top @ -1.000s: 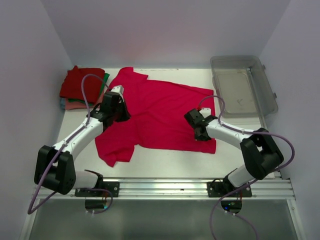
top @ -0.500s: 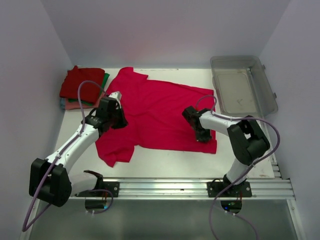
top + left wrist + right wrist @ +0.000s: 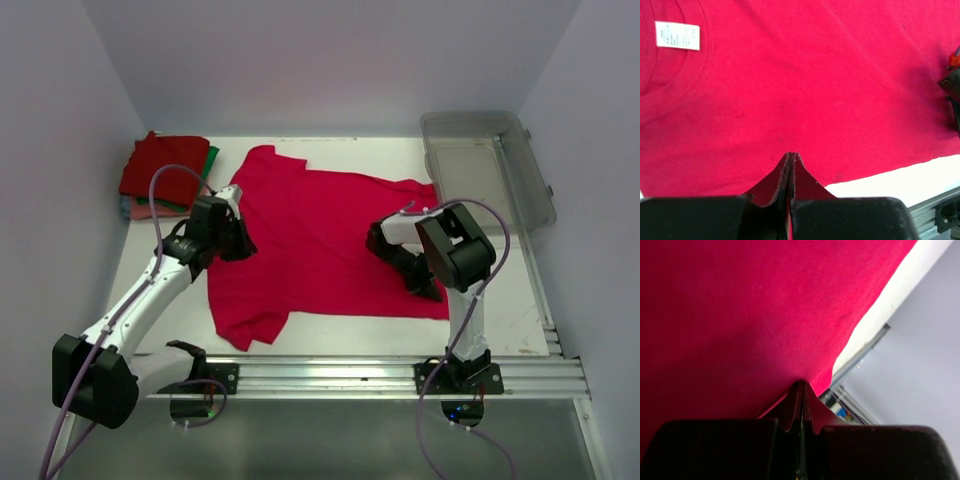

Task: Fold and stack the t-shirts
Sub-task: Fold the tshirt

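The crimson-pink t-shirt (image 3: 320, 245) lies spread flat on the white table, neck to the left and hem to the right. Its white neck label (image 3: 677, 36) shows in the left wrist view. My left gripper (image 3: 242, 246) is shut and empty above the shirt's left part, near the neck (image 3: 791, 155). My right gripper (image 3: 430, 289) is shut on the cloth near the hem's near right corner (image 3: 801, 384). The folded dark red, green and salmon-pink t-shirts (image 3: 165, 170) are stacked at the far left corner.
A clear grey plastic bin (image 3: 485, 170) stands at the far right, close to the shirt's hem. Side walls close in the table on the left and right. A metal rail (image 3: 330, 375) runs along the near edge.
The shirt has slid right and toward the near edge with only my right gripper on it, and lies flatter. My right gripper moved to the near right hem corner and its elbow swung inward.
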